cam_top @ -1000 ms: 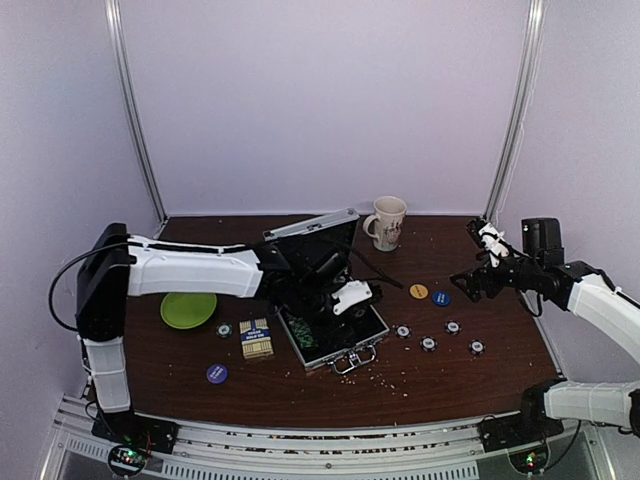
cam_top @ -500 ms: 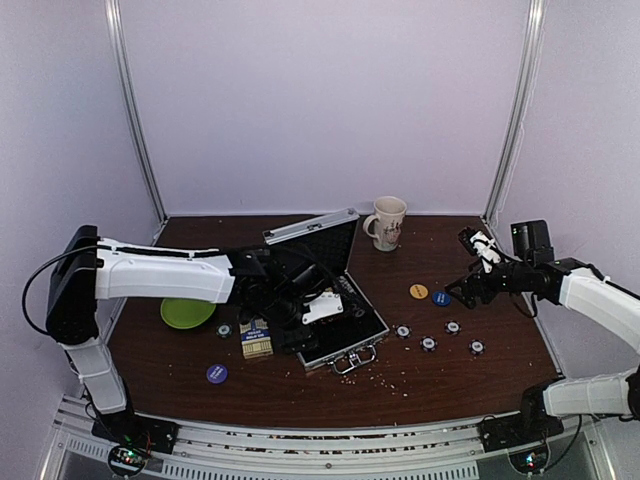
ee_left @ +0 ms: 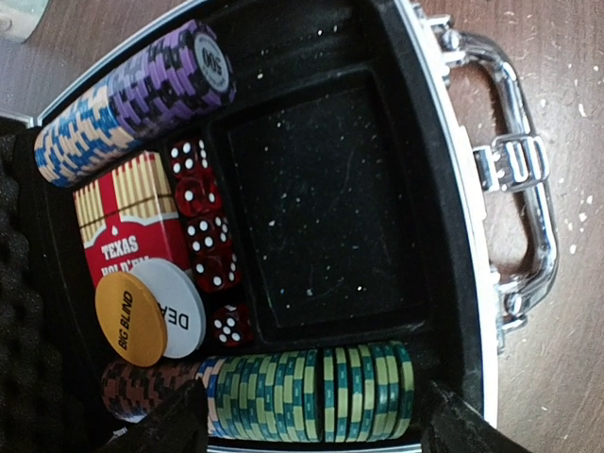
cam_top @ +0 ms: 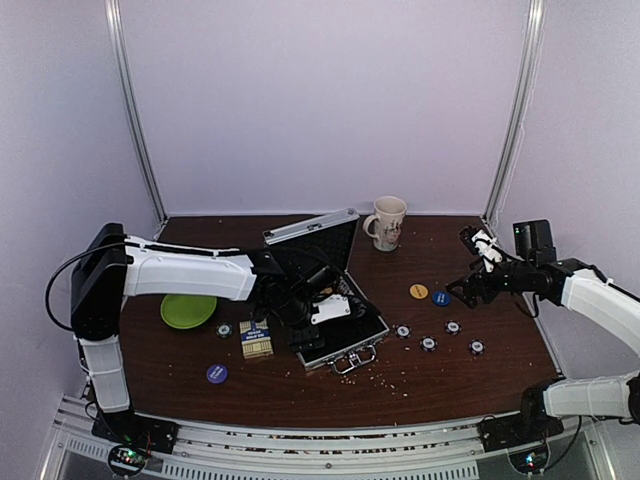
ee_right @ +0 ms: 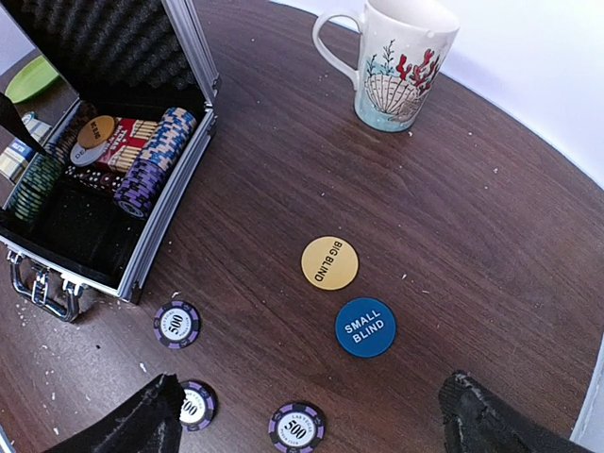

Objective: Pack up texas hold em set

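The silver briefcase point(cam_top: 345, 335) lies open in the middle of the table, lid point(cam_top: 310, 238) up. My left gripper point(cam_top: 322, 310) hovers over it, open and empty. In the left wrist view its fingertips point(ee_left: 160, 427) straddle the row of green chips point(ee_left: 311, 396). The case also holds purple and blue chips point(ee_left: 132, 94), a red card deck point(ee_left: 127, 226), red dice point(ee_left: 203, 226) and two buttons point(ee_left: 151, 313). My right gripper point(cam_top: 465, 290) is open above the yellow button point(ee_right: 329, 262), the blue button point(ee_right: 365, 327) and several purple chips point(ee_right: 176, 324).
A beige mug point(cam_top: 386, 222) stands behind the case. A green plate point(cam_top: 188, 309) lies at the left. A card deck box point(cam_top: 257, 338), a chip point(cam_top: 224, 329) and a purple button point(cam_top: 217, 373) lie left of the case. Crumbs dot the table.
My left gripper has drawn back to the left over the case. My right gripper has dropped a little toward the buttons, then held still.
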{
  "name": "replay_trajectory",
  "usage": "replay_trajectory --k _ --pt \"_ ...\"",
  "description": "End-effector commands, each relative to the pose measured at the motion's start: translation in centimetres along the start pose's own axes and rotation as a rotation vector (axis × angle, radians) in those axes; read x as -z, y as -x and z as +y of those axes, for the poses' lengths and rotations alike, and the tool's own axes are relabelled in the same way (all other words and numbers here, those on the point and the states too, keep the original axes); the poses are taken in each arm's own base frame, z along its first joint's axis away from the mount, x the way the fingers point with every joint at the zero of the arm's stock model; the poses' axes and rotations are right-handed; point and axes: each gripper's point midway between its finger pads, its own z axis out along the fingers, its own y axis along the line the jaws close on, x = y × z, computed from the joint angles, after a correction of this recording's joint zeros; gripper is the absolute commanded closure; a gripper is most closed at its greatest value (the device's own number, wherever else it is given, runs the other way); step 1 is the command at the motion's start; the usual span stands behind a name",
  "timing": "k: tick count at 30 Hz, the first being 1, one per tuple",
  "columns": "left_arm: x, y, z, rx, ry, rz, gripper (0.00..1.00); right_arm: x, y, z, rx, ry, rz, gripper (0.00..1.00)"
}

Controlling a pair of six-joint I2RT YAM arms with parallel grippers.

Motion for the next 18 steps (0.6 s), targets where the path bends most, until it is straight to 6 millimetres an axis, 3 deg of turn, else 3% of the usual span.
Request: replay_trajectory --k 1,18 --pt "-0.1 0.3 0.9 0.000 0.004 -0.001 0.21 0.5 1.0 0.1 0.019 0.006 -0.024 0.05" --pt "-1.0 0.1 3.5 0.079 0.062 0.009 0.23 0.6 0.9 0.0 0.019 -0.001 -0.019 0.04"
